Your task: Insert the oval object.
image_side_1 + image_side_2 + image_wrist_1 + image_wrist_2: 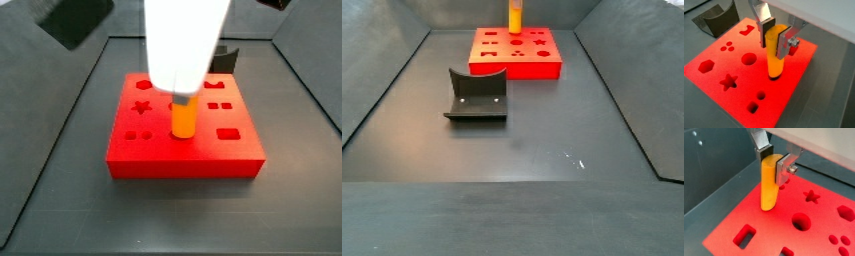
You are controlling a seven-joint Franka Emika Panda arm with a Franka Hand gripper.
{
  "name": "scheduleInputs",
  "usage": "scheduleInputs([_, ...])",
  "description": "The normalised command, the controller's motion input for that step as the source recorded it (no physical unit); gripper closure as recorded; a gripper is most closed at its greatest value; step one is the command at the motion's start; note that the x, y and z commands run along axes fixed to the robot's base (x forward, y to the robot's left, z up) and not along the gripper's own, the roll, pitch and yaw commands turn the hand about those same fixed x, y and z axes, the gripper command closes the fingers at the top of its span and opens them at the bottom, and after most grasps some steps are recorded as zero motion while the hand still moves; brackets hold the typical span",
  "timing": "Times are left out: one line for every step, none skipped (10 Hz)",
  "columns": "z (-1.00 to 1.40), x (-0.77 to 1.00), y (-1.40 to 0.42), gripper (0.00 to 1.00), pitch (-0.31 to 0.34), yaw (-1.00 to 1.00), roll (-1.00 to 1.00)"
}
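Note:
My gripper (777, 36) is shut on the oval object (775, 55), a long orange-yellow peg held upright by its upper end; it shows in both wrist views (768, 183). The peg's lower tip is at the top face of the red block (724, 59) near one edge; whether it is in a hole I cannot tell. In a side view the peg (183, 118) hangs under the white arm over the middle of the block's (187, 155) near row of holes. In a side view the peg (515, 18) stands at the block's (517, 62) far edge.
The red block has several shaped holes: star (729, 81), round (749, 59), hexagon (707, 66), small slots (753, 106). The dark fixture (477, 97) stands on the grey floor in front of the block. Dark sloping walls enclose the floor.

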Motion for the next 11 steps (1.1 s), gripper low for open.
scheduleInputs([-0.21, 0.0, 0.0, 1.0, 0.11, 0.05, 0.15])
scheduleInputs([-0.13, -0.13, -0.07, 1.0, 0.084, 0.0, 0.1])
scheduleInputs([0.0, -0.19, -0.12, 1.0, 0.0, 0.0, 0.04])
scheduleInputs([0.0, -0.17, -0.17, 1.0, 0.0, 0.0, 0.04])
scheduleInputs([0.0, -0.11, -0.08, 1.0, 0.0, 0.0, 0.04])
scheduleInputs([-0.08, 0.0, 0.0, 1.0, 0.0, 0.1, 0.04])
scheduleInputs([-0.14, 0.0, 0.0, 1.0, 0.0, 0.21, 0.03])
scheduleInputs([-0.2, 0.02, 0.1, 1.0, 0.01, 0.31, 0.04])
scheduleInputs([-0.31, 0.0, 0.18, 1.0, 0.003, 0.35, 0.02])
scheduleInputs([-0.45, 0.0, 0.25, 1.0, 0.0, 0.34, 0.01])
scheduleInputs([-0.48, 0.0, 0.15, 1.0, 0.0, 0.27, 0.02])
